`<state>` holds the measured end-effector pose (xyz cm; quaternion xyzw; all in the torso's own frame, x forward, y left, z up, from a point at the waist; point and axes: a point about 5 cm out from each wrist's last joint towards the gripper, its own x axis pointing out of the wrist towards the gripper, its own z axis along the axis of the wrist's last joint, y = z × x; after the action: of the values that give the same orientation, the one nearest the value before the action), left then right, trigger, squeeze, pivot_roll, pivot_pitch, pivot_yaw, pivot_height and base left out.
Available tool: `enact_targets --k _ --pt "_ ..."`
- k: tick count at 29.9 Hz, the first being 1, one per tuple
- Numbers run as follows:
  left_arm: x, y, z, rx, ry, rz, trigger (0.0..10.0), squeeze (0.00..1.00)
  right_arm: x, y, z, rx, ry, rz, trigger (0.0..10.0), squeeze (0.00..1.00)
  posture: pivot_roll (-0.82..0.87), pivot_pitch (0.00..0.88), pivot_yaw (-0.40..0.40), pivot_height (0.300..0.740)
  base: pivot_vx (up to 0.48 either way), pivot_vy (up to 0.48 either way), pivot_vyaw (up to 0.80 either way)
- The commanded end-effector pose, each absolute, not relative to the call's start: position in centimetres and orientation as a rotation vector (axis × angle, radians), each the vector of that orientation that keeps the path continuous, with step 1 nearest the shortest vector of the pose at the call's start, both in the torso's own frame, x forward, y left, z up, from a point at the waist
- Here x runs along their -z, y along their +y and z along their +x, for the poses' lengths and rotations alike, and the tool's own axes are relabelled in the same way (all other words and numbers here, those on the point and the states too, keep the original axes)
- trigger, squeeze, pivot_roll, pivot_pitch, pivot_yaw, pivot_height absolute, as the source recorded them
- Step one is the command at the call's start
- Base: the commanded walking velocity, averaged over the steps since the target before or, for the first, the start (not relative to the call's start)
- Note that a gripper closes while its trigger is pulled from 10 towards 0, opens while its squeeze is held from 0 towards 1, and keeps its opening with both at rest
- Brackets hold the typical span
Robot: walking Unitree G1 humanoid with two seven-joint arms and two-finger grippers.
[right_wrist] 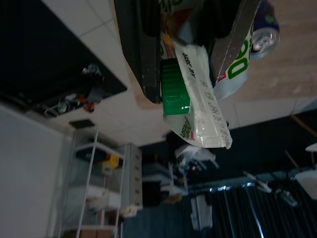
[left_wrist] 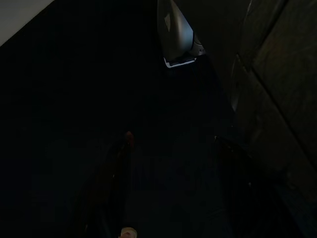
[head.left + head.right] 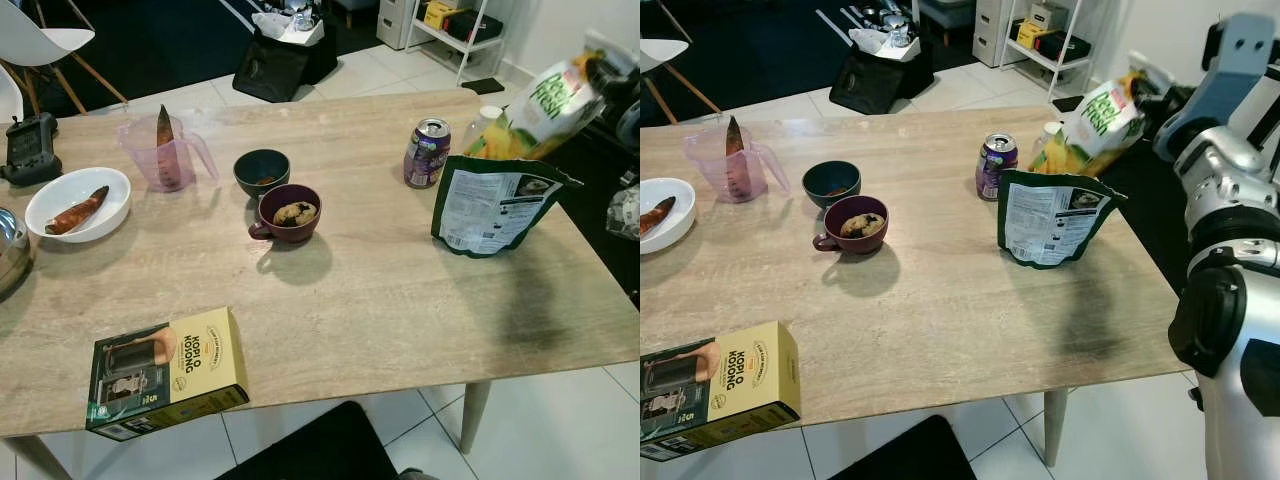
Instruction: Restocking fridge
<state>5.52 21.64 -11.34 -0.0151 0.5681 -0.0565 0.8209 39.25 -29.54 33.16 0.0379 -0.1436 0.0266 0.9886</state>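
The right arm is raised at the far right edge of the surface (image 3: 380, 290), its silver segments stacked upward in the right eye view, and the right tool (image 1: 181, 29) is clamped on the top of a juice carton (image 3: 1095, 125), which is held tilted in the air above the far right corner, just behind a dark green pouch (image 3: 495, 205). In the right wrist view the two black fingers (image 1: 141, 44) are seen pressed on either side of the carton's folded top, next to its green cap (image 1: 174, 87). Green lettering on the white carton can be partly read as "FRESH". The pouch is stood upright on the surface with its printed back panel turned toward the camera; the small text there is too fine to be read. A purple drink can (image 3: 427, 153) is stood just beside the pouch. Near the front left edge a yellow box (image 3: 170, 372) is laid flat, marked "KOPI O KOSONG". The left arm is hung idle in shadow; whether the left tool (image 2: 173, 198) is apart or together cannot be told.
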Motion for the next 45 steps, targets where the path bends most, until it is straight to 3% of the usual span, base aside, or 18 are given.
enact_targets --k 1,6,15,21,26,31,33,39,41,45 --pt "11.2 21.1 7.1 0.134 1.156 -0.036 10.0 0.00 -36.3 -30.5 38.4 -0.014 -0.405 0.040 0.0 0.00 0.04 0.040 -0.058 0.740 0.000 0.000 0.00" --pt "11.2 20.9 7.2 0.134 1.157 -0.040 10.0 0.00 -37.8 -30.6 38.0 -0.035 -0.436 0.008 0.0 0.00 0.03 0.034 -0.061 0.740 0.000 0.000 0.00" --pt "11.2 20.5 7.5 0.139 1.154 -0.044 10.0 0.00 -38.8 -29.5 37.5 -0.262 -0.452 -0.074 0.0 0.00 0.03 0.018 -0.064 0.740 0.000 0.000 0.00" --pt "11.2 20.5 7.8 0.139 1.151 -0.043 10.0 0.00 -40.9 -29.8 36.3 -0.384 -0.578 0.004 0.0 0.00 0.03 0.012 -0.063 0.740 0.000 0.000 0.00" --pt "11.1 20.4 8.2 0.146 1.150 -0.040 10.0 0.00 -42.6 -28.8 34.9 -0.681 -0.722 0.114 0.0 0.00 0.02 0.001 -0.061 0.740 0.000 0.000 0.00" --pt "11.1 20.3 8.3 0.148 1.150 -0.038 10.0 0.00 -42.8 -27.7 34.6 -0.858 -0.744 0.126 0.0 0.00 0.02 0.000 -0.063 0.740 0.000 0.000 0.00" --pt "11.1 20.3 8.3 0.148 1.150 -0.038 10.0 0.00 -42.8 -27.7 34.6 -0.858 -0.744 0.126 0.0 0.00 0.02 0.000 -0.063 0.740 0.000 0.000 0.00" --pt "11.2 20.1 8.2 0.147 1.153 -0.038 10.0 0.00 -41.4 -24.2 34.7 -1.201 -0.689 0.070 0.0 0.00 0.02 0.000 -0.064 0.740 0.000 0.000 0.00" --pt "11.2 20.1 8.2 0.147 1.153 -0.038 10.0 0.00 -41.4 -24.2 34.7 -1.201 -0.689 0.070 0.0 0.00 0.02 0.000 -0.064 0.740 0.000 0.000 0.00" --pt "11.2 20.1 8.1 0.147 1.157 -0.037 10.0 0.00 -39.5 -21.9 34.8 -1.385 -0.609 0.047 0.0 0.00 0.02 0.000 -0.064 0.740 0.000 0.000 0.00"
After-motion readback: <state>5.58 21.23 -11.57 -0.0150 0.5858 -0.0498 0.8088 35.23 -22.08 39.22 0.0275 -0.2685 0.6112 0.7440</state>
